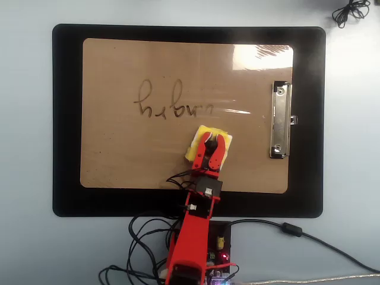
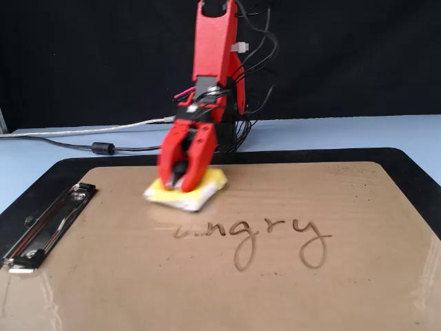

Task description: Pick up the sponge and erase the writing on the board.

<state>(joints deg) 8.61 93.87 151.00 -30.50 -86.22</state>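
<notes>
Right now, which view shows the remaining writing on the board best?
The fixed view: the writing reads upright, "ngry" after a smeared start, in front of the sponge. The overhead view shows the writing upside down.

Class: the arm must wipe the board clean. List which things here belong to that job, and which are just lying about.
Job: small square yellow sponge, held between the red gripper jaws; dark cursive writing; tan glossy clipboard.

Lying about: black mat; silver clip; coiled black cord; grey cable.
</notes>
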